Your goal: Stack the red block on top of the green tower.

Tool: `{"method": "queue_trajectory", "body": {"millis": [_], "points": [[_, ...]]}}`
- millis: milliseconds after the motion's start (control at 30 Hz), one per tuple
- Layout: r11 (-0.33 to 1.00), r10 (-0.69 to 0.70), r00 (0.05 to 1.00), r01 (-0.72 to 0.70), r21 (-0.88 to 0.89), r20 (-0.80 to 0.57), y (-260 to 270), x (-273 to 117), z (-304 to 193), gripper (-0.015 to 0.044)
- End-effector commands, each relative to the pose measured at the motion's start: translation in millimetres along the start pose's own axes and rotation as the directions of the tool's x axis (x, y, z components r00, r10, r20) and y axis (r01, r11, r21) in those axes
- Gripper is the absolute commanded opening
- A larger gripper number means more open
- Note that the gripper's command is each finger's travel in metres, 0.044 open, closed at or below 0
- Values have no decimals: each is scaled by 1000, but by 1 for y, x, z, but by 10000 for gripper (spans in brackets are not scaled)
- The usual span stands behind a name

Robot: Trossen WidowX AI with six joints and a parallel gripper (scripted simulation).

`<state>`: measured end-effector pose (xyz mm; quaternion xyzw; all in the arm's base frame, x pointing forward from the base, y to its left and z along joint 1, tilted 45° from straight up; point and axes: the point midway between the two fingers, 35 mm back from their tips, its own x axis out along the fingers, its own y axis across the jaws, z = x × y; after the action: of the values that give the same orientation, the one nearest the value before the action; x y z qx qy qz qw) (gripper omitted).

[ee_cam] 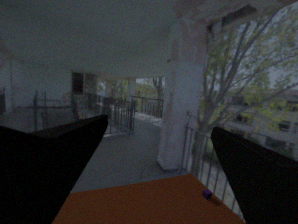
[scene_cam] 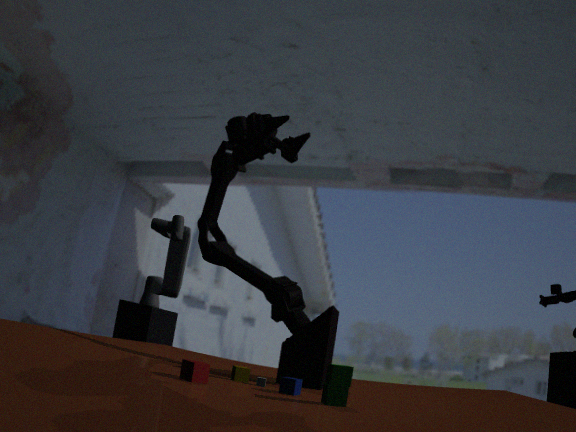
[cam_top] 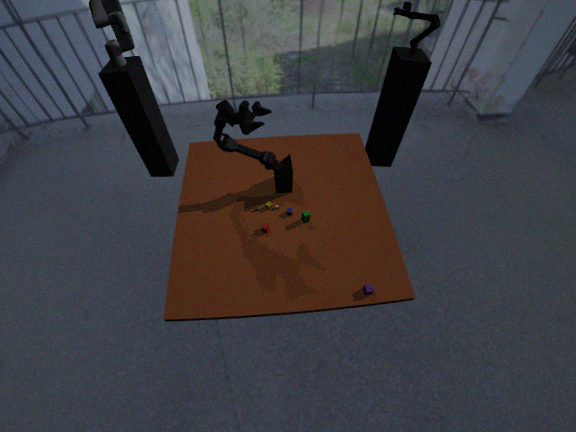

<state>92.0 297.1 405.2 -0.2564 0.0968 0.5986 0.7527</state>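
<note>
Red block (cam_top: 266, 228) sits on the orange mat (cam_top: 225, 290), top view, left & slightly nearer than the green tower (cam_top: 306, 216). Also 1 yellow block (cam_top: 269, 204), 1 blue block (cam_top: 289, 211), 1 tiny pale cube (cam_top: 277, 206), 1 purple block (cam_top: 369, 288) far off at the near-right corner. The claw (cam_top: 252, 117) is up high, well apart from everything.

Exterior view: claw (scene_cam: 285, 134) raised w/ jaws wide apart, nothing between them. Red block (scene_cam: 195, 371) left, green tower (scene_cam: 337, 384) right, blue block (scene_cam: 291, 385) just beside it.

Wrist view: only the purple block (ee_cam: 207, 194) & mat edge show; red block not in sight.

Risks: long descent ahead, so a misjudged approach could nudge the red block; blue block close to tower could get bumped on placing, toppling it.
</note>
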Motion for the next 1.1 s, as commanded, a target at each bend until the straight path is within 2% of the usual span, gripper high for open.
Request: {"method": "queue_trajectory", "body": {"millis": [0,200,467,800,1067], "points": [[988,-98,988,110,108,-116,-32,26,-26,440],[935,-206,929,279,217,-308,-75,53,-74,440],[786,-296,755,541,300,-585,-136,69,-161,440],[444,-310,398,864,238,-864,-202,47,-282,440],[143,-196,61,989,34,-979,-227,5,-384,440]]}}
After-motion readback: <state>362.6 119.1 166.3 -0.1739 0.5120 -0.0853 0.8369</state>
